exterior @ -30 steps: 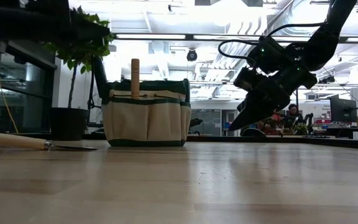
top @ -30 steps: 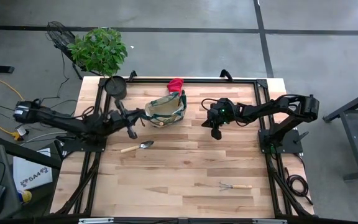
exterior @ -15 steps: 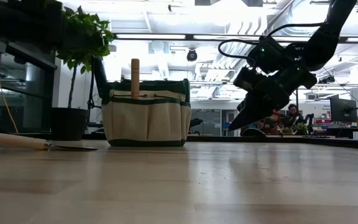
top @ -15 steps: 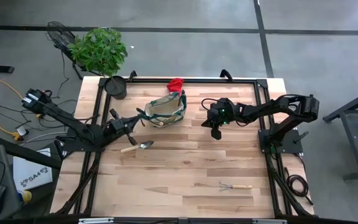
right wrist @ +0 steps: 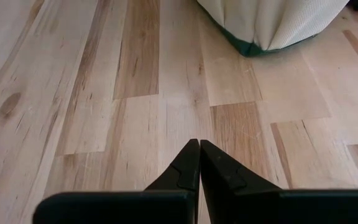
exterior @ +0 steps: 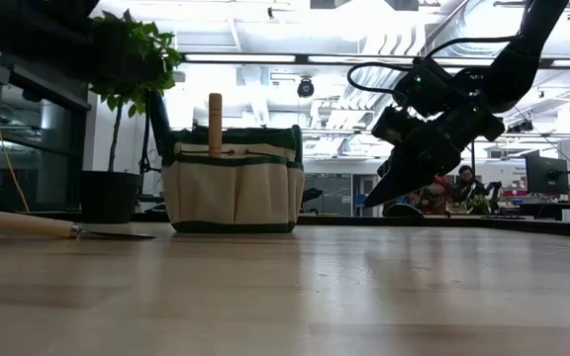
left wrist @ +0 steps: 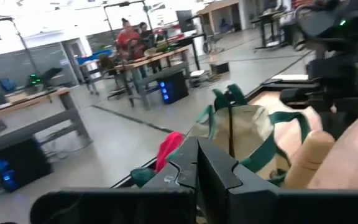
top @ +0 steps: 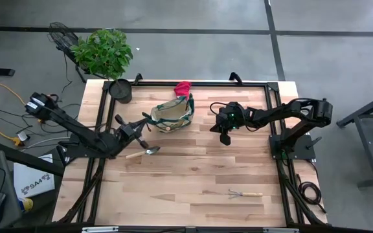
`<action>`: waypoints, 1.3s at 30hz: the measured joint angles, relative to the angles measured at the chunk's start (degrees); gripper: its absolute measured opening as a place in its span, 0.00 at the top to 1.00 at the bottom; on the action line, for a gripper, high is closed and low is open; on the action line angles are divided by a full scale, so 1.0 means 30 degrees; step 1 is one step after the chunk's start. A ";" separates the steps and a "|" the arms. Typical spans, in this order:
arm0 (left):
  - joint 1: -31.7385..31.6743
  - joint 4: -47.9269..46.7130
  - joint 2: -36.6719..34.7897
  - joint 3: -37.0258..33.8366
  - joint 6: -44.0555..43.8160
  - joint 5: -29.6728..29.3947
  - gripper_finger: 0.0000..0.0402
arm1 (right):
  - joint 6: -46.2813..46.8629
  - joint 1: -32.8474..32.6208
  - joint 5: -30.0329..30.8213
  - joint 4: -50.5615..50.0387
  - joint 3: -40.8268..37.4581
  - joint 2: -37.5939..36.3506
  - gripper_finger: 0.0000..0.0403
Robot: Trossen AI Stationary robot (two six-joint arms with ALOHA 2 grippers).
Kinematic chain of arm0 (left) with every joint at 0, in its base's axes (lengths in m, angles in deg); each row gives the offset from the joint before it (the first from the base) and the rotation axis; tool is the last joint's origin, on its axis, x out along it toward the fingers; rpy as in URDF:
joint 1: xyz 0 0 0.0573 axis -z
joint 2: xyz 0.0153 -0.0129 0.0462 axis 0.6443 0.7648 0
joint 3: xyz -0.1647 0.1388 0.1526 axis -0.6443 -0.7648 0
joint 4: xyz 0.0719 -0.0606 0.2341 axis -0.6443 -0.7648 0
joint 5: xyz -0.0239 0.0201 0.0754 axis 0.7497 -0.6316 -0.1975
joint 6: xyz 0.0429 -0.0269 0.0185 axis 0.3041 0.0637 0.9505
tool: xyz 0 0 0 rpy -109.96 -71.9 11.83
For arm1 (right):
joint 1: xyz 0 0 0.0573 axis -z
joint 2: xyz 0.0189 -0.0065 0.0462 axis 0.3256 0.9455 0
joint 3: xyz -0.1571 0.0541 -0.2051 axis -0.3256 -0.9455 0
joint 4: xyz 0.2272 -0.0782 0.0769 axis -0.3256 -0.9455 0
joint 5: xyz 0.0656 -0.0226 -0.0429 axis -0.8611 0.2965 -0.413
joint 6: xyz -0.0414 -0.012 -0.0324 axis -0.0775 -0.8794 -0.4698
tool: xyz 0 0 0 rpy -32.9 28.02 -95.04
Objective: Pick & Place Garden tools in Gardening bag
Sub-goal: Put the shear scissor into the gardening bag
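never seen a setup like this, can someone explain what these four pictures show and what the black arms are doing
These are two robot arms at a wooden table, filmed at once from overhead, from table height, and from a camera on each wrist. The left gripper is shut and empty, near the trowel. The right gripper is shut and empty too, hanging above the table beside the gardening bag. A wooden handle pokes out of the bag, a red glove lies behind it, and a mini rake lies near the front edge. A potted plant stands at one corner.

Overhead ceiling lights (exterior: 295,30) glared in low view; tabletop (exterior: 285,297) foreground soft. Left wrist view motion-blurred. Even, shadowless light from above.
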 joint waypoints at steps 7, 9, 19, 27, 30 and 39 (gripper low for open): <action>0.0000 -0.0006 0.1063 0.0370 -0.0066 -0.0336 1.00 | 0.0000 -0.0005 0.0000 0.0000 0.0000 0.0002 0.99; -0.0007 -0.0012 0.1225 0.0474 -0.0066 -0.0387 1.00 | 0.0000 -0.0005 0.0000 0.0000 0.0000 -0.0005 0.99; 0.0007 0.0060 0.1398 0.0793 -0.0126 -0.1963 1.00 | -0.0007 0.0001 0.0000 0.0079 0.0000 0.0003 0.99; 0.0167 0.0032 0.1393 0.2413 0.2260 -0.2105 1.00 | -0.0073 -0.0005 0.0000 -0.0005 0.0000 0.0001 0.99; 0.0838 0.0035 0.1391 0.3070 0.3418 -0.2836 1.00 | -0.0073 -0.0005 0.0000 -0.0007 0.0000 0.0003 0.99; 0.4584 -0.0462 0.1384 0.2832 0.0953 -0.4953 1.00 | -0.0146 -0.0005 0.0000 -0.0015 0.0000 0.0003 0.99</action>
